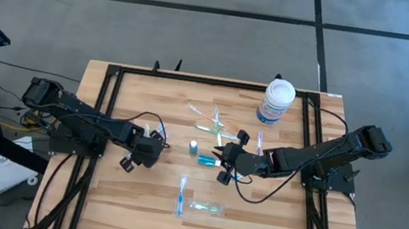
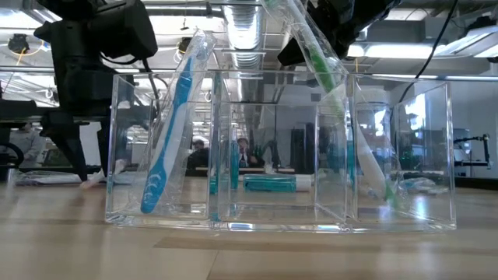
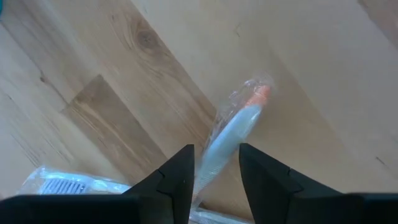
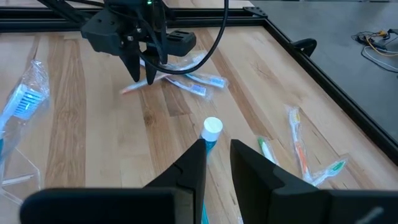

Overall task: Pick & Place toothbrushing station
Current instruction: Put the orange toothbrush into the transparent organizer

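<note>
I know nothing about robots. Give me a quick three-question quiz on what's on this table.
1. True or false: the white tub sits inside the clear box.
2. The toothbrush leaning in that box's end compartment is: A blue, B red, C yellow?
3. Fill in: the teal tube at the right gripper has a ____ cap.
Key: 1 false; 2 A; 3 white.

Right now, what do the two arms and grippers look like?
Both arms are dark, jointed and slim. The left gripper and right gripper each end in two flat, black, tapering fingers. Black cables loop loosely along each arm. No markings are legible.
</note>
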You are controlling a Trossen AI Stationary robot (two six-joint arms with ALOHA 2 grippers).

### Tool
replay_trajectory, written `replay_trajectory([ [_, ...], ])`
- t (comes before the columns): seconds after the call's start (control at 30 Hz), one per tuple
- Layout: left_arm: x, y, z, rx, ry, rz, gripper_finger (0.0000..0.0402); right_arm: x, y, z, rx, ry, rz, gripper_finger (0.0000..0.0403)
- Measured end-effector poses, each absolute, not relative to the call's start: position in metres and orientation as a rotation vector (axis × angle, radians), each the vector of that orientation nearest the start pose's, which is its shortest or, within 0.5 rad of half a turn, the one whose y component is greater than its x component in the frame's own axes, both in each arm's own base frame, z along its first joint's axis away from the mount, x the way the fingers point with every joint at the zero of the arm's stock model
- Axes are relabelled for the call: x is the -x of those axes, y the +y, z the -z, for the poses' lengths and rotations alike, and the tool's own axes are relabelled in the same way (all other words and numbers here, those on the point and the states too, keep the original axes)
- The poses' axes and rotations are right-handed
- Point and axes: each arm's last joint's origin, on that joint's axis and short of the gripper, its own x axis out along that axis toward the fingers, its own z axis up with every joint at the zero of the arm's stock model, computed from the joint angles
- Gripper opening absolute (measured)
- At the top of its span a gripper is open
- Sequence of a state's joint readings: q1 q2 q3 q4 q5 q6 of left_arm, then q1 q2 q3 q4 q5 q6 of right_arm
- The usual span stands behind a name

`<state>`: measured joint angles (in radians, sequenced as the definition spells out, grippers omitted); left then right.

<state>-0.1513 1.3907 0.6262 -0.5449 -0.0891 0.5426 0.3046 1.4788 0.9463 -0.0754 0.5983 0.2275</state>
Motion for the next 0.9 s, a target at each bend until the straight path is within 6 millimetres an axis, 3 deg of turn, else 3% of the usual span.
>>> replay_trajectory([
  [0.47,-0.204,-0.028,-0.132,-0.621,1.291,0.406,0.0053,-0.303,0.078,-0.241,0.047,0.512,0.345,0.0064],
  [0.63,-0.205,-0.028,-0.134,-0.624,1.275,0.401,0.0014,-0.303,0.078,-0.241,0.046,0.512,0.345,0.0064],
  [0.9,-0.222,-0.030,-0.149,-0.629,1.169,0.358,0.0022,-0.303,0.078,-0.241,0.046,0.512,0.345,0.0064],
])
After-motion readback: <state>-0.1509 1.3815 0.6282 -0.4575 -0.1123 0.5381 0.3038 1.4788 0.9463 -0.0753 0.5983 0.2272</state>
